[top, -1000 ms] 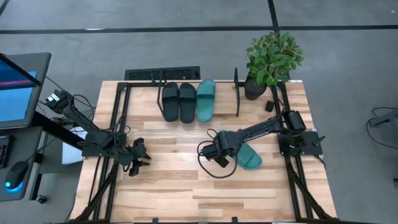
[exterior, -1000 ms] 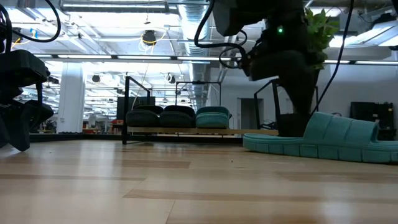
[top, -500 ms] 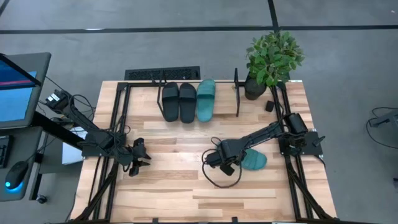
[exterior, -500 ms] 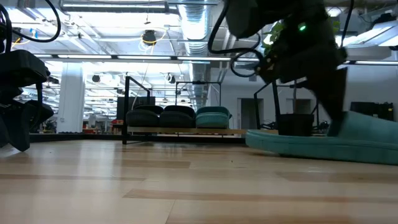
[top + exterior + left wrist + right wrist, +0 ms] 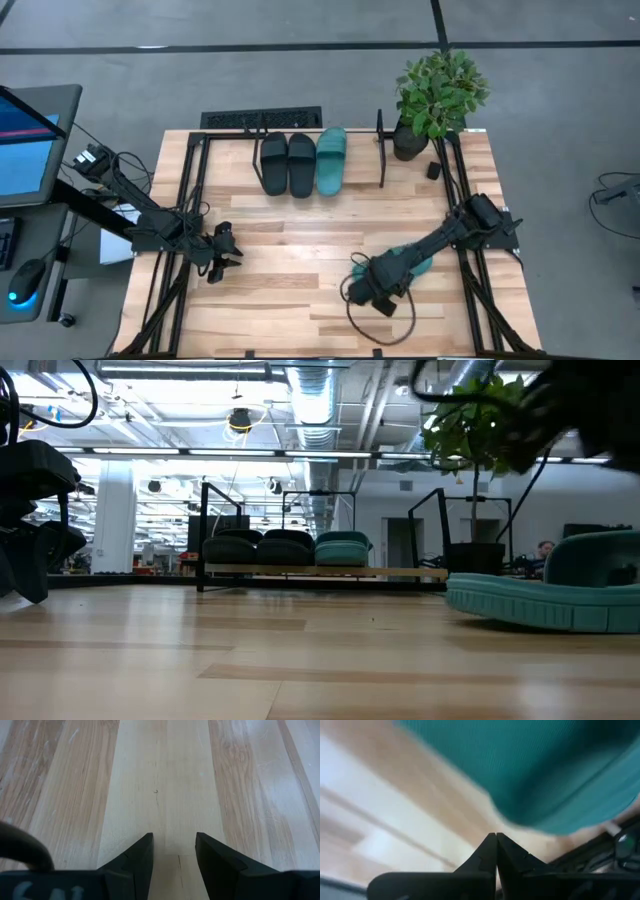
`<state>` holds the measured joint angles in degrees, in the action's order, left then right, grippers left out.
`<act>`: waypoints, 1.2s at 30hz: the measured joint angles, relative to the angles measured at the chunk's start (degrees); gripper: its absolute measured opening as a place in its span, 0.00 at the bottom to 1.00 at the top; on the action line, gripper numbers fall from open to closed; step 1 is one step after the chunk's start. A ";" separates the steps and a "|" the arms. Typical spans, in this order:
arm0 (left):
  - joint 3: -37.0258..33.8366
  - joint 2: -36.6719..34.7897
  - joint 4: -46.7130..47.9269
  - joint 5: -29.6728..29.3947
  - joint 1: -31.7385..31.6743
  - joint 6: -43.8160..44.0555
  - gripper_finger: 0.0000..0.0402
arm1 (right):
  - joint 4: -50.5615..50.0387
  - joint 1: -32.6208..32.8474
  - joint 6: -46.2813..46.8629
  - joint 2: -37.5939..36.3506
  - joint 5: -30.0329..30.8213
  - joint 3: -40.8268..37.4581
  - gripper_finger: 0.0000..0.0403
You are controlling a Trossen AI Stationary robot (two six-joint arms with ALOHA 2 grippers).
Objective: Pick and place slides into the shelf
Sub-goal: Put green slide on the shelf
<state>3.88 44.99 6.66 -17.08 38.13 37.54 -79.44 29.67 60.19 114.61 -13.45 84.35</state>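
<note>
High view: three slides (image 5: pixel 301 162) are sitting in the shelf (image 5: pixel 381 150); the right gripper (image 5: pixel 378 292) is hovering beside the loose teal slide (image 5: pixel 415 260).

Low view: that slide (image 5: pixel 540 598) is lying flat on the surface (image 5: pixel 250 660).

Left wrist: the left gripper (image 5: pixel 174 852) is waiting part-open, empty.

Right wrist: the fingers (image 5: pixel 487 855) are pressing together, holding nothing. The next step is probably reopening and grasping.

arms: dark, jointed | black looping cables | end effector (image 5: pixel 173 851): two dark tapered fingers

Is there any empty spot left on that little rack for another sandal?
One slot stays bare on the shelf, between the teal slide and the right end frame. The left side is crowded by two black slides.
</note>
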 joint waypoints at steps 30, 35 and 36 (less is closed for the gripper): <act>0.02 0.00 -0.01 0.02 -0.02 0.00 0.34 | 5.53 11.56 51.87 0.04 30.09 6.65 0.00; 0.00 0.00 -0.01 0.02 -0.01 0.00 0.34 | 8.82 10.69 50.99 0.04 29.99 7.36 0.00; 0.00 0.00 0.00 0.02 0.00 0.00 0.34 | 9.64 10.56 50.95 0.04 29.99 7.39 0.00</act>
<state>3.88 44.99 6.66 -17.06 38.13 37.54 -69.80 40.23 111.14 114.65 16.53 91.73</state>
